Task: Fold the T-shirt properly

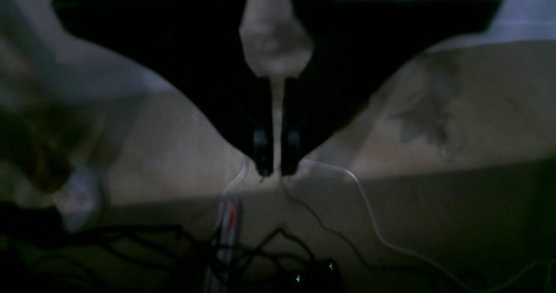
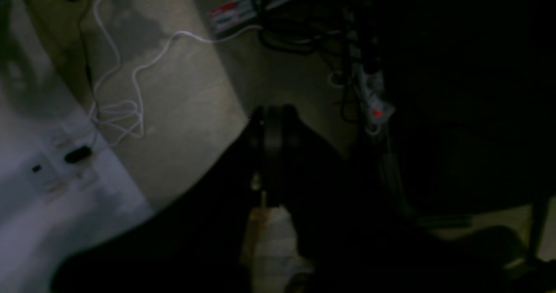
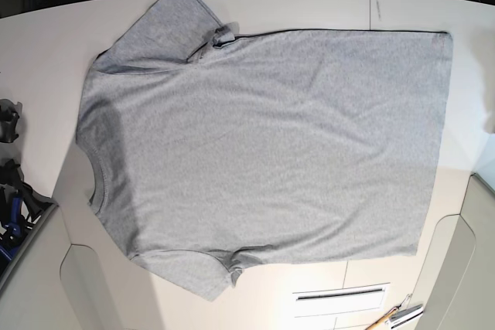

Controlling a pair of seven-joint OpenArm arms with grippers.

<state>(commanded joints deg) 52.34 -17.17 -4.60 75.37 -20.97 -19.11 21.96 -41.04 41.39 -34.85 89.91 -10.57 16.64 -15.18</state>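
The T-shirt [image 3: 263, 144] lies spread flat on the white table [image 3: 31, 44] in the base view, plain grey side up. Its neck [image 3: 94, 171] points left, the hem [image 3: 439, 137] right, and one sleeve [image 3: 166, 25] sits at the top left, the other [image 3: 193, 272] at the bottom. Neither gripper shows in the base view. In the dim left wrist view my left gripper [image 1: 276, 168] hangs over the floor with its dark fingers pressed almost together, holding nothing. My right gripper [image 2: 273, 117] is likewise shut and empty above the floor.
Tangled black and white cables [image 2: 126, 80] and a power strip [image 2: 371, 93] lie on the floor under both wrists. A white table corner [image 2: 43, 206] shows beside the right wrist. Small tools [image 3: 396, 318] rest at the table's front right. Dark gear [image 3: 11, 191] sits at the left edge.
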